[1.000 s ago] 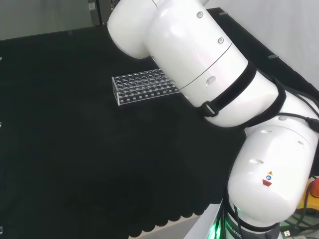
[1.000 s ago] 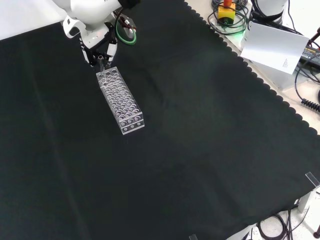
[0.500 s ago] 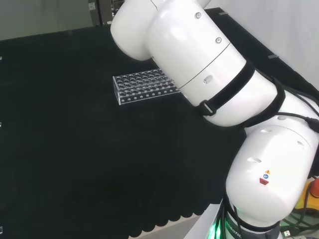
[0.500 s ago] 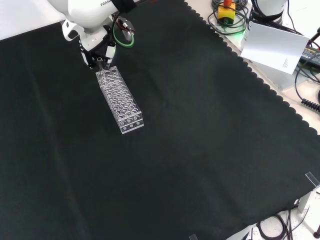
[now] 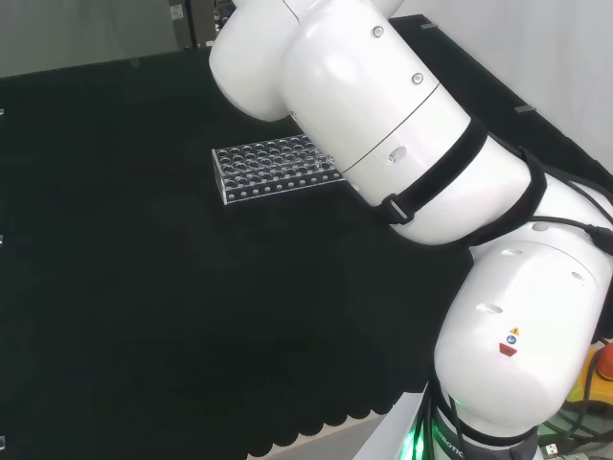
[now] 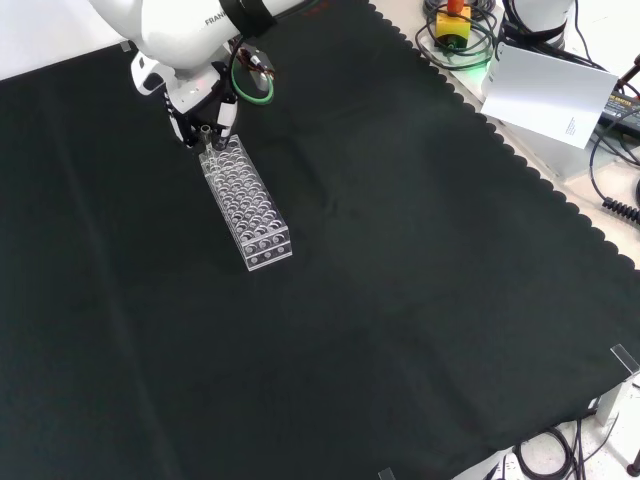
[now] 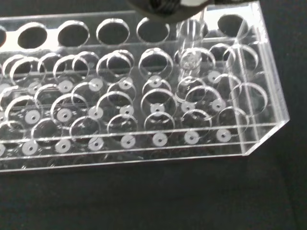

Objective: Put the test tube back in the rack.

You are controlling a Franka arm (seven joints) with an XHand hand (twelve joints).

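Hand (image 6: 205, 108): up at the 11 o'clock corner of the front view, parked right over the far end of the rack. Dark fingers pointing down at it.

Grip: honestly can't tell if the fingers are curled or relaxed, too bunched up under the white wrist to read.

Test tube (image 7: 191, 62): clear, standing upright in the wrist view, lower end already down among the holes at the rack's end. In the front view, a thin clear stub (image 6: 208, 137) right under the fingers, touching the rack's top plate or through it.

Rack (image 6: 246, 202): clear plastic block with rows of round holes, lying flat on the black cloth (image 6: 400, 280). Long axis running from about 11 o'clock to 5 o'clock in the front view. Otherwise looks empty of tubes as far as visible.

Key relation: tube straight below the hand, long axis vertical, lined up with a hole in the second row from the end nearest the hand. Nothing sideways left to fix, by the look of it.

Progress guess: probably the last bit, tube partway in, not clearly seated on the bottom.

Next move guess: straight down, then let go.

Risk: any tilt and the glass jams on a hole edge or drags the light rack along.
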